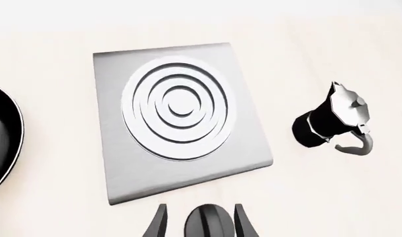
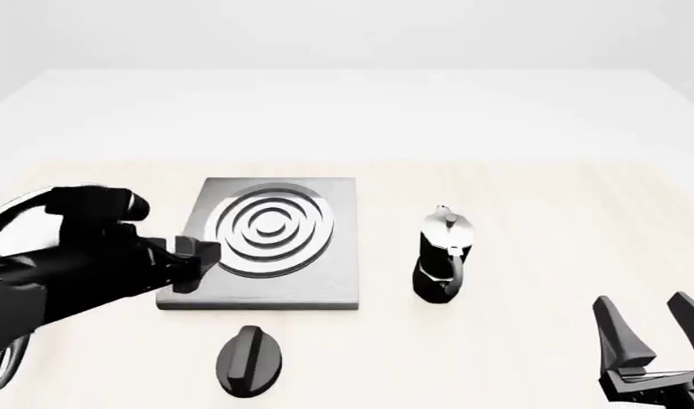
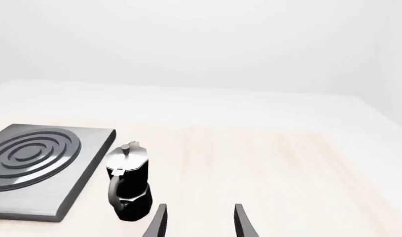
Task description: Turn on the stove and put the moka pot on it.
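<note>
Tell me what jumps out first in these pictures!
The flat grey metal stove plate with shiny ring burner sits mid-table. To its right stands the small black moka pot with silvery top, upright and apart from the plate. In front of the plate lies the black oval knob; in the left wrist view the left gripper has its jaws either side of it.

Table [image 2: 529,187]: stove [image 2: 335,281], knob [image 2: 251,361], moka pot [image 2: 442,256], pan [image 1: 0,138]

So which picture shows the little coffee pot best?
The right wrist view: the moka pot stands close and upright, showing its lid, handle and black base beside the stove. The front view shows the whole pot, but smaller. The left wrist view shows it small and from above, off to one side.
</note>
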You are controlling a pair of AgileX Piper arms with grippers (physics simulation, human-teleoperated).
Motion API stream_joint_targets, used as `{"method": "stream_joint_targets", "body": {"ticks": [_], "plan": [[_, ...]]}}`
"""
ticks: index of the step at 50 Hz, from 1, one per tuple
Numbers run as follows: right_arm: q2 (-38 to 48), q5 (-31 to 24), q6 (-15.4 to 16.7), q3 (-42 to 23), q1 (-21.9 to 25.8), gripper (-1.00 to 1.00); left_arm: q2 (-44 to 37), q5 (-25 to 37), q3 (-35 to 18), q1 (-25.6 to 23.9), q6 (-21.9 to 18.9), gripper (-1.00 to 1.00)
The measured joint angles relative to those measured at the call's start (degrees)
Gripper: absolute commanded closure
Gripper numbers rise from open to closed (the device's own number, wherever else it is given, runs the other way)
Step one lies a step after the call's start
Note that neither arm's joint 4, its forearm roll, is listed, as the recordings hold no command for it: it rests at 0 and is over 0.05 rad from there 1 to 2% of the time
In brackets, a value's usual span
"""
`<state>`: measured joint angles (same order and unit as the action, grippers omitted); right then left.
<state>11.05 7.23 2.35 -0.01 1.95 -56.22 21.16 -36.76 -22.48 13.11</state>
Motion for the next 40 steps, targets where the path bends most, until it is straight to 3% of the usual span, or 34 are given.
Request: {"method": "stream_joint_targets", "body": {"ticks": [40], "plan": [[2.5,2.0,-1.0,0.0,0.2,-1.00,-12.9,-7.6,6.4,-4.5,8.6,-1.00]]}}
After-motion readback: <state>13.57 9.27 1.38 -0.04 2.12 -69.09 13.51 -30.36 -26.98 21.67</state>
